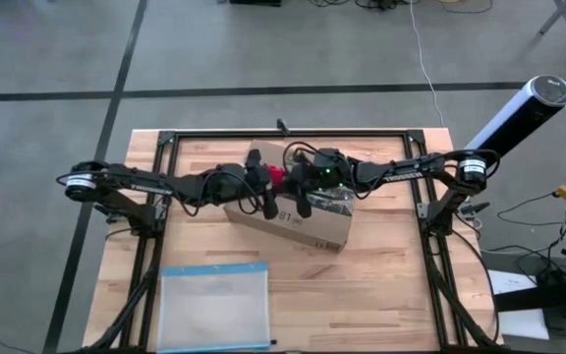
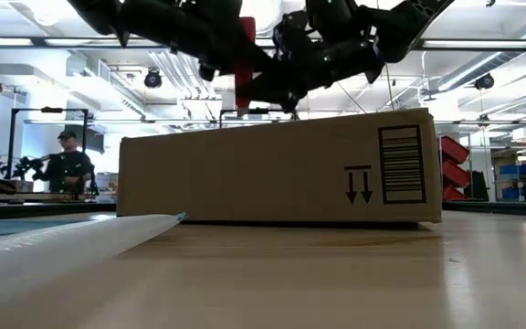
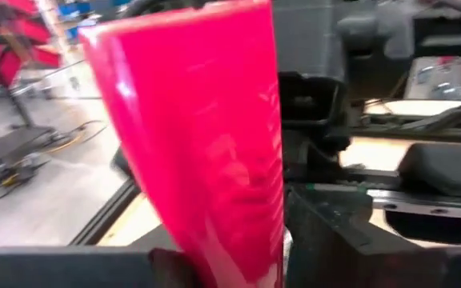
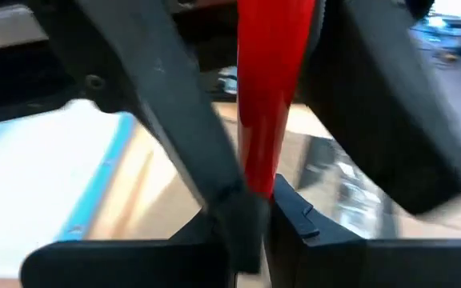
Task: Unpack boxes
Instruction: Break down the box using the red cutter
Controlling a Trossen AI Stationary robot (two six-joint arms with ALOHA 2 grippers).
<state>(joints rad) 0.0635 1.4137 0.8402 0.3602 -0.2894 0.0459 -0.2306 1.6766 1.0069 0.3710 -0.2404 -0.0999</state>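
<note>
Seemingly both grippers [image 1: 281,187] on red tool [image 1: 276,176], above box [image 1: 303,224]

- I see the cardboard box [image 2: 272,169] lying on the wooden table [image 2: 354,274], its long side facing me and filling the middle of the view.
- On the right part of that side are two printed arrows [image 2: 358,185] pointing down and a black barcode-like mark [image 2: 401,164].
- Both arms come in from above and meet over the box top; I cannot tell from here which is which.
- Between their dark gripper parts a red tool [image 2: 245,78] shows, just above the box.
- A pale plastic pouch with a blue edge [image 2: 71,239] lies in the near left foreground.
- Far behind on the left, a person [image 2: 69,164] stands in the room.
</note>
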